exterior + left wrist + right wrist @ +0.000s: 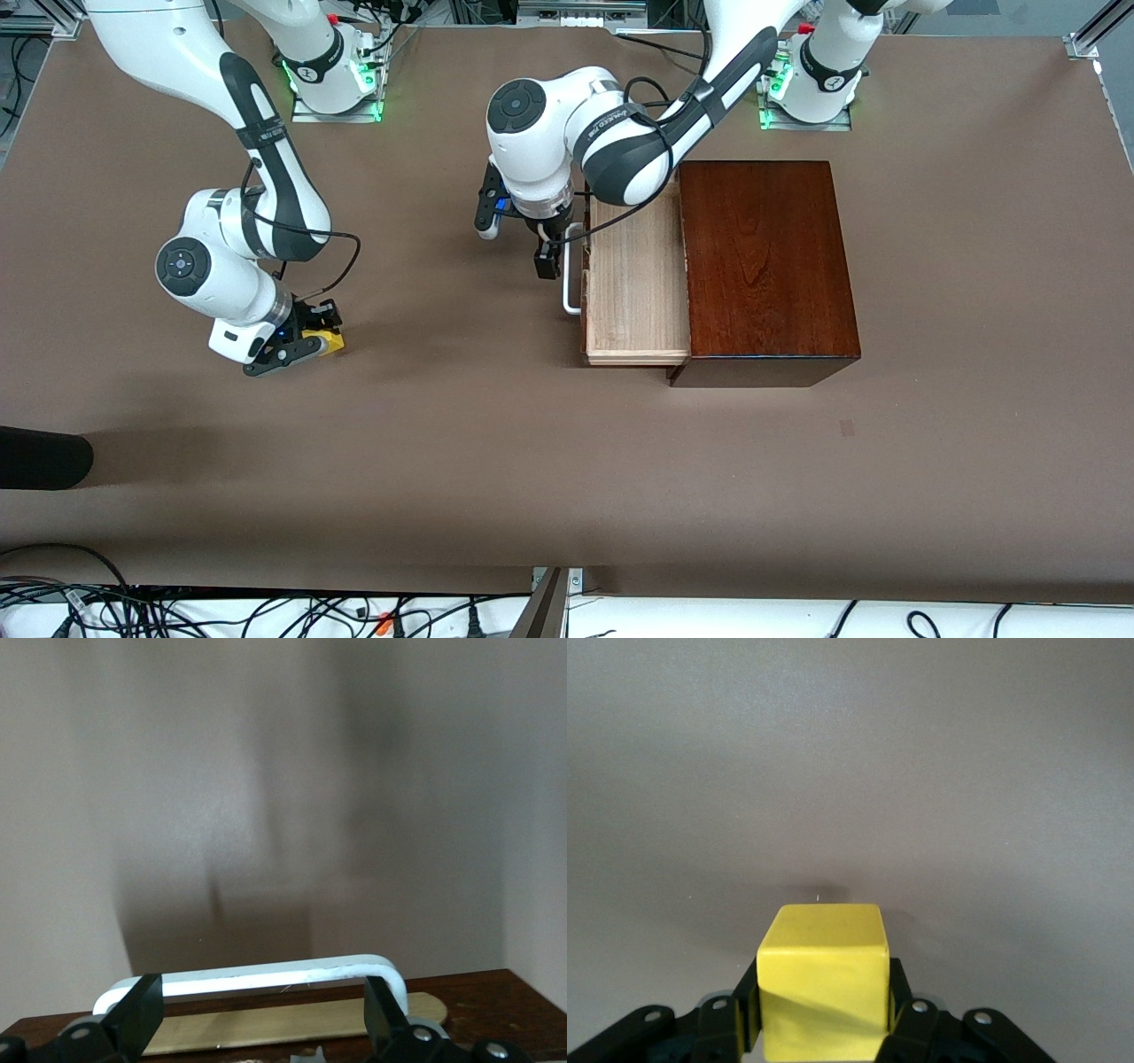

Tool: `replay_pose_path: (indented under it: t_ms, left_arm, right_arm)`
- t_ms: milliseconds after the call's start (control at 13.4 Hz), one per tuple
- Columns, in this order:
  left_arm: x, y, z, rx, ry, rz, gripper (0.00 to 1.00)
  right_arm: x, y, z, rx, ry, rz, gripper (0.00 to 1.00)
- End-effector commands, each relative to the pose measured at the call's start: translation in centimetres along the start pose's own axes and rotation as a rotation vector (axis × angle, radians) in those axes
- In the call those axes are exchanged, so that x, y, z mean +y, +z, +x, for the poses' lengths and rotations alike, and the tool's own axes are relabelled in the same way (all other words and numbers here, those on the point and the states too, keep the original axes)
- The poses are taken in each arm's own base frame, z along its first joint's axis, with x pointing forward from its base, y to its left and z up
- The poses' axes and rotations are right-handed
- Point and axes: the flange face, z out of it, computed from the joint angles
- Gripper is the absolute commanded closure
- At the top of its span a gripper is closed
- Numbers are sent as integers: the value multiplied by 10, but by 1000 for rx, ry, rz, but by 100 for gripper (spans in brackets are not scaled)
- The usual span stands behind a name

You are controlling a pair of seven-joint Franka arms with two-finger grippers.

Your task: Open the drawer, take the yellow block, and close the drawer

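The drawer (636,288) of the dark reddish-brown box (766,261) stands pulled out toward the right arm's end, and its pale tray shows nothing in it. My left gripper (549,257) is open at the drawer's white loop handle (571,288). In the left wrist view the handle (257,976) runs across between the spread fingertips (137,1010), with the gripper (259,1014) not closed on it. My right gripper (306,346) is shut on the yellow block (330,341), low over the table toward the right arm's end. In the right wrist view the block (824,979) sits between the right gripper's (822,1014) pads.
The brown tabletop (496,461) spreads between the two grippers and in front of the box. A dark rounded object (40,456) lies at the table's edge near the front camera, at the right arm's end. Cables (266,611) run below the front edge.
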Motion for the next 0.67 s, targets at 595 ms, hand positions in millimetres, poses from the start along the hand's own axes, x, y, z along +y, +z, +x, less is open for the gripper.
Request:
replay_pose_path:
  t_ms: [595]
  left_arm:
    - [-6, 12, -25, -151, -58, -38, 0]
  right_arm:
    - [35, -61, -2, 100, 65, 7, 0]
